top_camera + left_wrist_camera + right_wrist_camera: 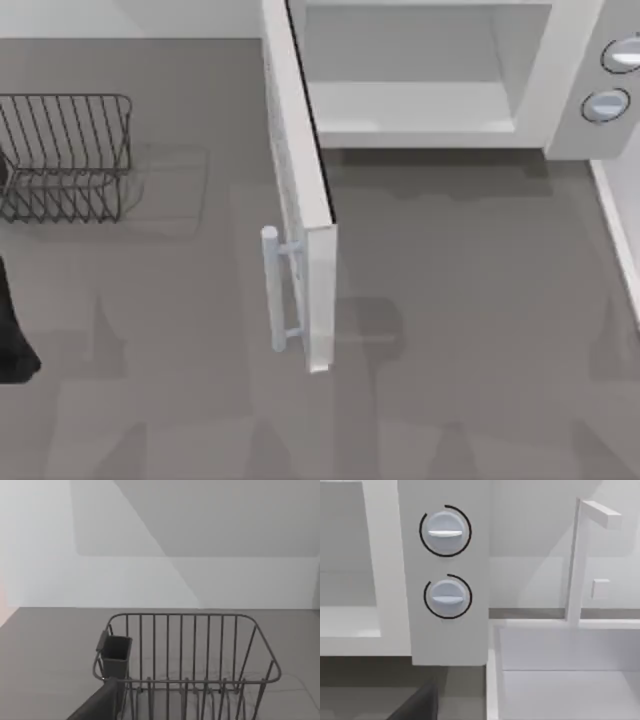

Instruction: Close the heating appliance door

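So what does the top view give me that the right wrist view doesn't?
The top view has the door swung wide open with its bar handle facing the table's left, plus the wire rack at the left. The right wrist view has a white sink-like basin beside the microwave. Both share the microwave's pale open cavity and its two grey-blue knobs.

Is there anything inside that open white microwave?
The microwave cavity looks bare: pale floor and walls, no dish or food on the part in view. Its door stands swung wide open, handle outward. The cavity's upper part and top are cut off from view.
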Tool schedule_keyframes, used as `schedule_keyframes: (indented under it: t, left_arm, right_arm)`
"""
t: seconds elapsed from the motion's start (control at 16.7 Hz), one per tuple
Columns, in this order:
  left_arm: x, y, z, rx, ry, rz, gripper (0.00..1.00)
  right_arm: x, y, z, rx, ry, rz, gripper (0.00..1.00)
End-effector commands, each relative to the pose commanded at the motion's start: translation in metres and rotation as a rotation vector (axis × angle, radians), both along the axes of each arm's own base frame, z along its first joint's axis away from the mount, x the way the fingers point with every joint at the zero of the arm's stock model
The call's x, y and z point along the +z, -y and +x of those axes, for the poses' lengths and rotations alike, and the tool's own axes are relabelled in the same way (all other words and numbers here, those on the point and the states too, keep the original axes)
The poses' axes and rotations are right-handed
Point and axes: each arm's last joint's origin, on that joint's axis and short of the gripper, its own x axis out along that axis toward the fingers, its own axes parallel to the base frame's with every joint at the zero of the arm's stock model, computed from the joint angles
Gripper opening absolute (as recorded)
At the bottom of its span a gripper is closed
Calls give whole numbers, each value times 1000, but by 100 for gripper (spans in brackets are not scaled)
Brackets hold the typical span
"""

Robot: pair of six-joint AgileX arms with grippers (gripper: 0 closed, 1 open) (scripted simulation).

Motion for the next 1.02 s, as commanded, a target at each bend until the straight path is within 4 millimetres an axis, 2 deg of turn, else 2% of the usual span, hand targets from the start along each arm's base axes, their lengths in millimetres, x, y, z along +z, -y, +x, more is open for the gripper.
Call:
schedule_keyframes:
  t: [0.24,0.42,0.72,1.02]
  left_arm:
    - [5,2,0,-22,-26,28,100]
    - [27,7,2,-102,-119,131,100]
    - [97,21,25,-328,-326,386,100]
    - [170,49,82,-649,-527,612,100]
  right_arm:
    - [0,0,0,0,0,0,100]
    - [0,0,0,0,0,0,100]
    - [0,0,0,0,0,0,100]
    - [0,0,0,0,0,0,100]
